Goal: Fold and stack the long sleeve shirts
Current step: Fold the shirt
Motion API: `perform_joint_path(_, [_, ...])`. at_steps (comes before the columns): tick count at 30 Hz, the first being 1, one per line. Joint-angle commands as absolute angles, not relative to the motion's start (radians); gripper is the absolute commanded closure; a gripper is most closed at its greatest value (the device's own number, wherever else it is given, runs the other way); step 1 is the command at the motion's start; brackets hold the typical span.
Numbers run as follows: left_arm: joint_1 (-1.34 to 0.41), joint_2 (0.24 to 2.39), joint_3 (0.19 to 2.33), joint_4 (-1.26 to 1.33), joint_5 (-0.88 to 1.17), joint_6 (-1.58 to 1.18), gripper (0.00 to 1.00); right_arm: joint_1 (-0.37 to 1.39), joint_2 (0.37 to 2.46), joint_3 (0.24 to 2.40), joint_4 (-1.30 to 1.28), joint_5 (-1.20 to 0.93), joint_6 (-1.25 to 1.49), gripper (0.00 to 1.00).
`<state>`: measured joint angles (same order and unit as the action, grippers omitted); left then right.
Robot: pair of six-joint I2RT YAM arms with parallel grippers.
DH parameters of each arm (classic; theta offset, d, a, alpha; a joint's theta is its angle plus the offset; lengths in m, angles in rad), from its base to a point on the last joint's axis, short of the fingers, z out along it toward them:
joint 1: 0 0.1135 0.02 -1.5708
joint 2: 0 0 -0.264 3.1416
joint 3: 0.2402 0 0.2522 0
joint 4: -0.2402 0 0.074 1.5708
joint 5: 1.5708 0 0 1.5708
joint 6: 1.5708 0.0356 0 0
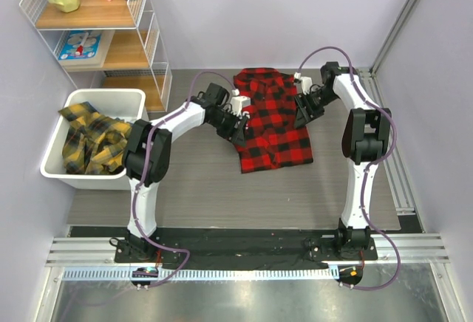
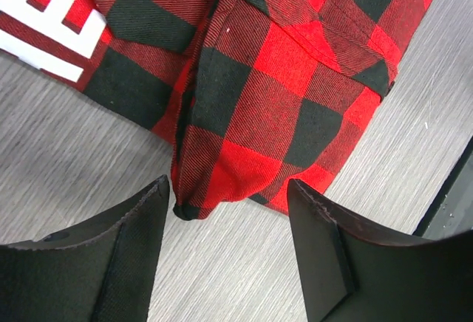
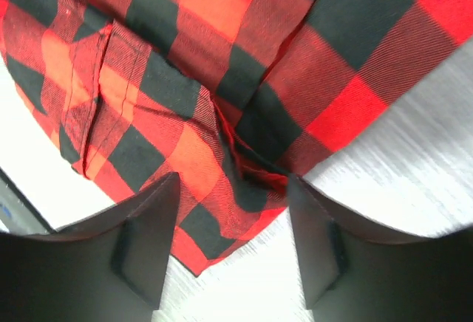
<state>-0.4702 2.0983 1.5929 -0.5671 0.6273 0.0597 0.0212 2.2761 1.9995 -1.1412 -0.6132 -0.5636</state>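
Laid out toward the far middle of the grey tabletop (image 1: 199, 189): red-and-black checked shirt (image 1: 275, 122), partly folded, with white block lettering (image 2: 44, 19) along one edge. At its left edge, left pincer (image 1: 238, 121), released, fingers spread either side of a folded corner of cloth. At its right edge, right pincer (image 1: 301, 111), likewise released, astride a creased fold. Heaped in a white bin (image 1: 103, 94) at the tabletop's left side, well apart: yellow-and-black shirts (image 1: 92, 143).
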Motion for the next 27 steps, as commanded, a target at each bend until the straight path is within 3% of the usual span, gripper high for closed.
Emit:
perform_joint_path(1, [-0.476, 2.085, 1.598, -0.578, 0.634, 0.066, 0.37, 0.017, 2.237, 1.971, -1.189, -0.653, -0.600, 0.43])
perform_joint_path(3, [-0.476, 2.089, 1.598, -0.580, 0.632, 0.066, 0.38, 0.018, 2.233, 1.953, -1.192, -0.657, -0.603, 0.47])
perform_joint_path(4, [-0.477, 2.091, 1.598, -0.580, 0.635, 0.064, 0.40, 0.018, 2.237, 1.948, -1.195, -0.658, -0.609, 0.56])
perform_joint_path(6, [-0.477, 2.094, 1.606, -0.578, 0.650, 0.067, 0.45, 0.018, 2.241, 1.942, -1.200, -0.657, -0.618, 0.66])
perform_joint_path(7, [-0.477, 2.095, 1.611, -0.580, 0.655, 0.066, 0.53, 0.020, 2.243, 1.941, -1.198, -0.655, -0.620, 0.78])
perform_joint_path(9, [-0.477, 2.092, 1.617, -0.580, 0.669, 0.066, 0.65, 0.017, 2.237, 1.937, -1.206, -0.670, -0.627, 0.89])
perform_joint_path(10, [-0.479, 2.082, 1.620, -0.583, 0.679, 0.077, 0.77, 0.017, 2.227, 1.933, -1.215, -0.681, -0.658, 0.94])
perform_joint_path(11, [-0.477, 2.071, 1.614, -0.586, 0.696, 0.083, 0.84, 0.017, 2.198, 1.924, -1.229, -0.690, -0.672, 0.99])
perform_joint_path(15, [-0.511, 1.968, 1.554, -0.624, 0.788, 0.164, 0.99, 0.014, 2.097, 1.858, -1.376, -0.750, -0.885, 0.99])
perform_joint_path(17, [-0.541, 1.907, 1.508, -0.675, 0.795, 0.271, 1.00, 0.014, 2.047, 1.798, -1.486, -0.762, -1.066, 0.99])
perform_joint_path(23, [-0.681, 1.795, 1.289, -0.787, 0.756, 0.443, 1.00, 0.023, 1.771, 1.305, -1.491, -0.611, -1.433, 0.98])
perform_joint_path(25, [-0.730, 1.749, 1.232, -0.799, 0.720, 0.509, 1.00, 0.029, 1.662, 1.197, -1.476, -0.566, -1.512, 0.94])
perform_joint_path(26, [-0.744, 1.731, 1.209, -0.802, 0.709, 0.528, 0.98, 0.034, 1.620, 1.149, -1.474, -0.524, -1.550, 0.88])
perform_joint_path(27, [-0.762, 1.697, 1.169, -0.807, 0.697, 0.570, 0.78, 0.034, 1.583, 1.070, -1.470, -0.508, -1.618, 0.77])
